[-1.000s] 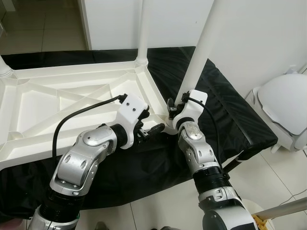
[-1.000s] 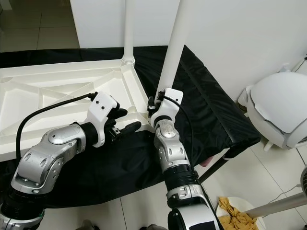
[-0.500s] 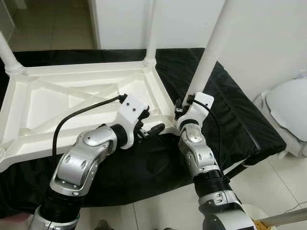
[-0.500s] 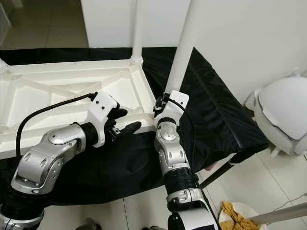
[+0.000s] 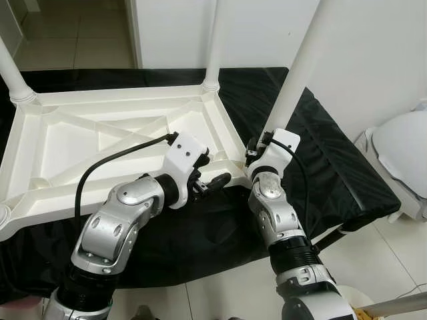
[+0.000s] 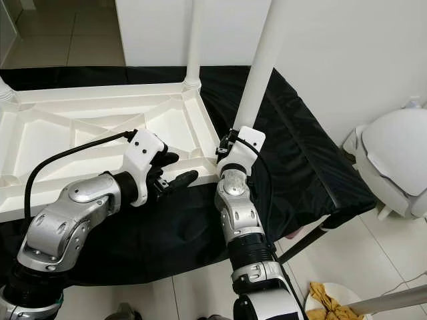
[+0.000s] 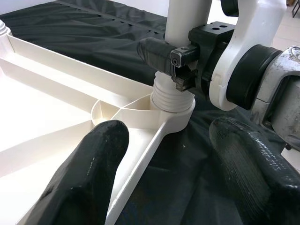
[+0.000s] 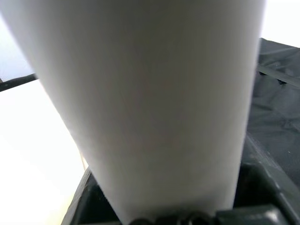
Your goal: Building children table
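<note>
Upside down on a black cloth (image 5: pixel 313 153) lies the white tabletop (image 5: pixel 80 143), its ribbed underside facing up. At its near right corner a white leg (image 5: pixel 297 73) stands in a threaded socket (image 7: pixel 172 105), tilted a little to the right. Another leg (image 5: pixel 212 47) rises from the far right corner, and a third (image 5: pixel 12 73) from the far left corner.

The right gripper (image 7: pixel 180 61) is clamped on the near right leg just above the socket; in the left wrist view one black finger (image 7: pixel 157 50) wraps the front of the leg, pressed against it. The right wrist view looks at the side of the leg (image 8: pixel 150 103), which sits between the fingers close to the camera.

The left gripper (image 5: pixel 208 179) hovers at the tabletop's near edge, just left of that same corner, with its fingers spread and nothing between them. In its own wrist view one finger (image 7: pixel 89 173) lies over the tabletop's rim and the other (image 7: pixel 253 164) over the cloth, with the socket ahead between them.

The cloth covers a low stand and hangs down over its near edge above the tiled floor (image 5: pixel 220 293). A white lidded bin (image 6: pixel 397 157) stands on the floor to the right, well apart from the tabletop. A white wall (image 5: pixel 373 60) rises behind.
</note>
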Tool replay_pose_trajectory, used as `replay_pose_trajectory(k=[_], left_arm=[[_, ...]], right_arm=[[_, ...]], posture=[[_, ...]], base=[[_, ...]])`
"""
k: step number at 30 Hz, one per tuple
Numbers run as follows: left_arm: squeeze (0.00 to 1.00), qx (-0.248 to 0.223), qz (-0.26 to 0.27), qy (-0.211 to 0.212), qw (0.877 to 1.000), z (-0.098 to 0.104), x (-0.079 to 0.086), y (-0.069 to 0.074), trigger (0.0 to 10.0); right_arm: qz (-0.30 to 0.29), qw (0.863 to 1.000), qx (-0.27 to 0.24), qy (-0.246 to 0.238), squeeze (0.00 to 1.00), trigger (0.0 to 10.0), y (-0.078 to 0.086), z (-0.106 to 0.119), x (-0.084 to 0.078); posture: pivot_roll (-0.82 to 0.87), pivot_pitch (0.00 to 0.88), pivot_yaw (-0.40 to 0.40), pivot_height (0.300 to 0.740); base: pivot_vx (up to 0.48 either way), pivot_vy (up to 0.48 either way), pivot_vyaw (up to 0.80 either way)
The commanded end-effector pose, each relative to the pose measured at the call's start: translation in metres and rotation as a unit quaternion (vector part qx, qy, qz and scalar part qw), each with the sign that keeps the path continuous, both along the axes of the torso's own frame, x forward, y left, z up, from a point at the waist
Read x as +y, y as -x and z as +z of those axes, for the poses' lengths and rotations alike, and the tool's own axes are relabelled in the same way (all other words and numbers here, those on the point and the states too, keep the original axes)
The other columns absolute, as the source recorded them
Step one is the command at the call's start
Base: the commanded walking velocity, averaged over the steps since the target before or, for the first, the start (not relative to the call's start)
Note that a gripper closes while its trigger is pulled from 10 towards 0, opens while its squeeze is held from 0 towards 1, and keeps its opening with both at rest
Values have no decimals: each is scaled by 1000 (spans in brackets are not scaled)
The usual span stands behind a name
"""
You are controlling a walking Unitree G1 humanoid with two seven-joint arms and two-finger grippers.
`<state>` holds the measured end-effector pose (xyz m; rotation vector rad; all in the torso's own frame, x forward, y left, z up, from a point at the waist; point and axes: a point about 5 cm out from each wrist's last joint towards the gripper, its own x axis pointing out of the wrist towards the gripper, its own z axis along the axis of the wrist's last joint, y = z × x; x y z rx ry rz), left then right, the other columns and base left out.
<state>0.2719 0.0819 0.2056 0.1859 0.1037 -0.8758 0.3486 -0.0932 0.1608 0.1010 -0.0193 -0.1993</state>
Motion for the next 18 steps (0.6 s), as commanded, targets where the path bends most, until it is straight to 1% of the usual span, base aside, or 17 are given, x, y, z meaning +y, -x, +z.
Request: replay_pose_trajectory(k=[1,2,3,4,5,7,8,9,15,18], left_arm=[[0,-6,24,-4,1000,0,0,1,10000],[0,-6,24,-3,1000,0,0,1,10000],[0,-6,24,-3,1000,0,0,1,10000],[0,-5,24,-3,1000,0,0,1,10000],[0,-5,24,-3,1000,0,0,1,10000],[0,-5,24,-3,1000,0,0,1,10000],[0,-4,24,-3,1000,-1,0,2,10000],[0,-4,22,-3,1000,-1,-1,2,10000],[0,-3,20,-2,1000,-1,-3,3,10000],[0,-2,20,-1,1000,-1,-3,3,10000]], right_arm=[[-26,997,71,-6,0,10000,6,-31,-4],[-24,998,65,-5,0,10000,5,-29,-4],[-22,998,62,-4,514,10000,5,-29,-4],[-17,998,54,-7,514,10000,5,-27,-5],[-11,999,49,-15,1000,10000,5,-26,-6],[-11,999,49,-15,1000,10000,5,-26,-6],[-1,999,42,-22,1000,10000,4,-25,-6],[13,999,20,-36,1000,10000,5,-20,-5],[22,999,7,-37,1000,10000,6,-18,-5],[42,998,-12,-41,1000,10000,5,-13,-6]], posture=[[13,59,-91,740],[14,59,-90,740],[14,59,-90,740],[14,59,-90,740],[13,60,-90,740],[13,60,-90,740],[13,60,-90,740],[12,59,-90,740],[12,61,-91,740],[11,62,-92,740]], base=[[0,0,0],[0,0,0],[0,0,0],[0,0,0],[0,0,0],[0,0,0],[0,0,0],[0,0,0],[0,0,0],[0,0,0]])
